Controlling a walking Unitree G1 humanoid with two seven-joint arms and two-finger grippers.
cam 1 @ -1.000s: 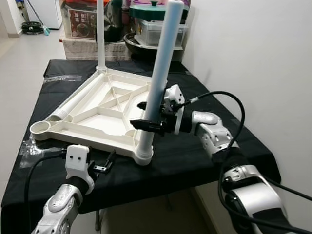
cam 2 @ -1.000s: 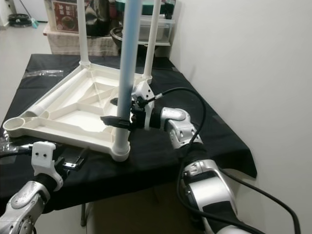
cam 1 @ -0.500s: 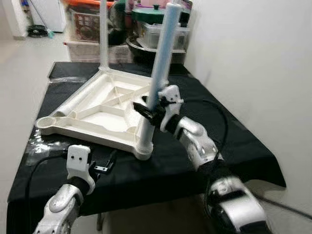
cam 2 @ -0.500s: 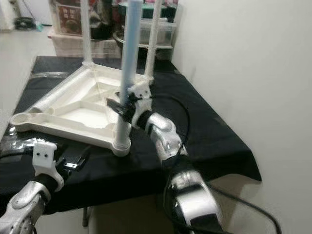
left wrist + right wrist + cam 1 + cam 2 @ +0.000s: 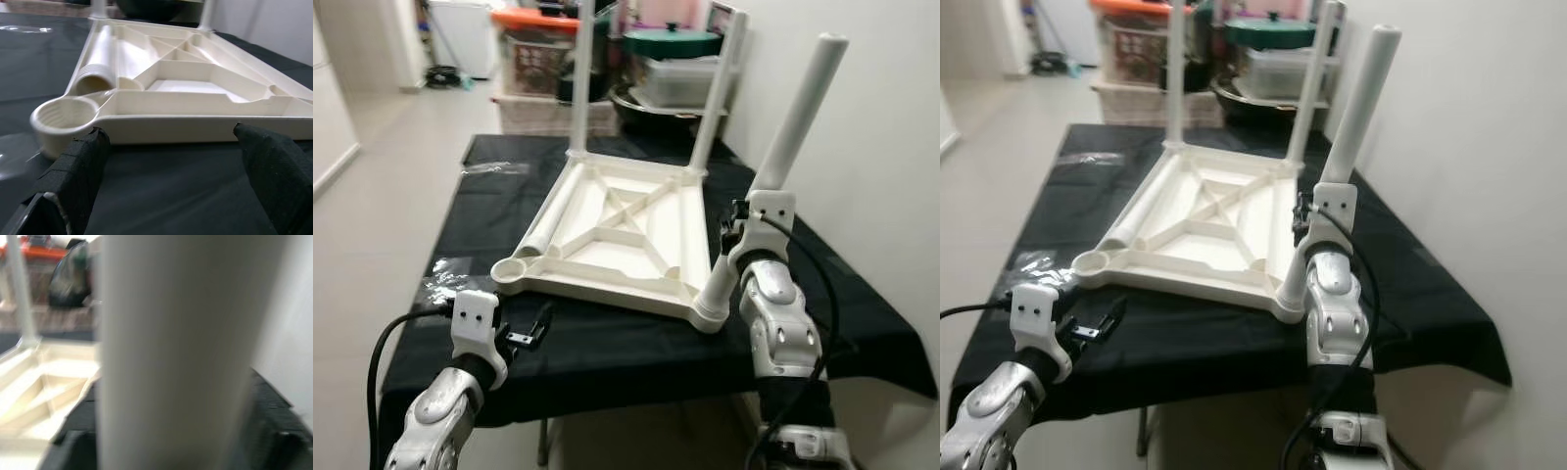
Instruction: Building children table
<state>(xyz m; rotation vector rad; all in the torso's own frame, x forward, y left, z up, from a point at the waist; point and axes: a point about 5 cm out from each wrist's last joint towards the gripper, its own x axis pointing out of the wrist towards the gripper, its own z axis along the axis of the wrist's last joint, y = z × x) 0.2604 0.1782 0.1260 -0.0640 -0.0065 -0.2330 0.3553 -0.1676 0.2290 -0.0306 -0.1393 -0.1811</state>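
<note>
Tabletop (image 5: 626, 235) inverted on surface (image 5: 607, 338); right end effector (image 5: 736, 227) grasping tilted leg (image 5: 773, 176) at 3 o'clock; left end effector (image 5: 171, 161) released at 6 o'clock.

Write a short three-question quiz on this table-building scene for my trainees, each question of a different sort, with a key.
1. True or false: the white tabletop lies upside down on the black cloth.
2. How many legs stand in corner sockets?
A. one
B. two
C. three
3. Fill in: the spare leg lies inside the tabletop, next to the empty ____.

Key:
1. True.
2. C: two upright at the far corners, and one tilted leg at the near corner by the right gripper. The left gripper is open, facing the tabletop's near edge.
3. socket
</note>
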